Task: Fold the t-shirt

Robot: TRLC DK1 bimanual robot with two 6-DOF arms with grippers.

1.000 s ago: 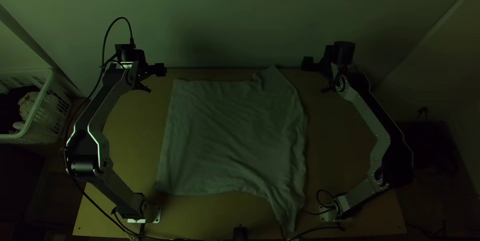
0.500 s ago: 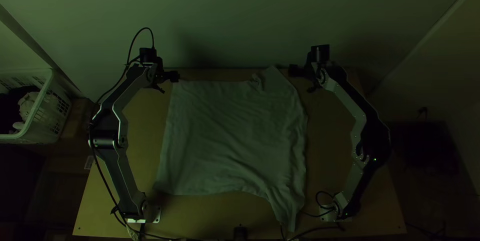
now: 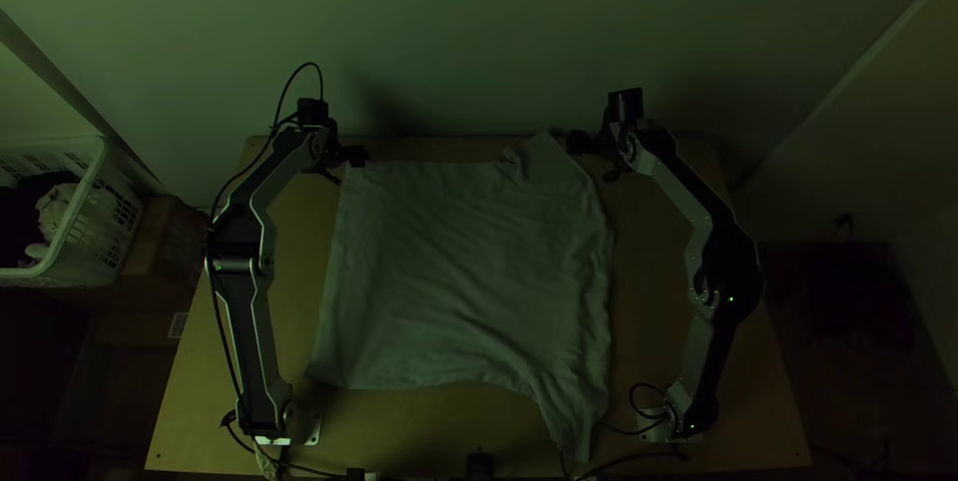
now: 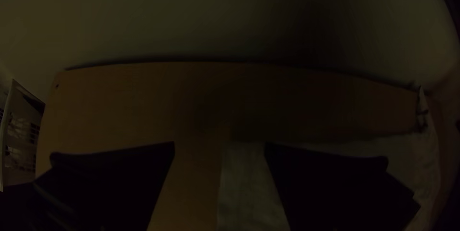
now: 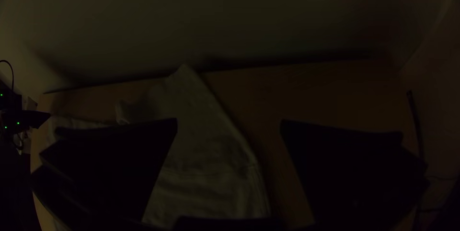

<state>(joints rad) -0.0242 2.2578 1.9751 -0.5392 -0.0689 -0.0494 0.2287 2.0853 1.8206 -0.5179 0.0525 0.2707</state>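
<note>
Basket: one, white (image 3: 118, 227), at the far left, with dark cloth (image 3: 20, 200) and pale cloth (image 3: 55, 210) inside.
Label: one small pale label (image 3: 178, 325) sat just beside the table's left edge; its writing was too small to read.
Table: one, light wood (image 3: 654, 271), under both arms.
Arms: two, a left arm (image 3: 249, 311) and a right arm (image 3: 704, 232), one at each side of the shirt.
Left gripper (image 3: 347, 168): near the shirt's far left corner, its two fingers apart; in the left wrist view the shirt's side edge ran through the gap.
T-shirt: one, pale (image 3: 464, 261), spread across the middle of the table, lightly creased.
Sleeves: two, both to the right; one (image 3: 547, 154) pointed to the far edge, the other (image 3: 571, 416), more wrinkled, to the near edge.
Right gripper (image 3: 594, 161): near the far sleeve, two fingers apart, with cloth and bare wood between them in the right wrist view.
</note>
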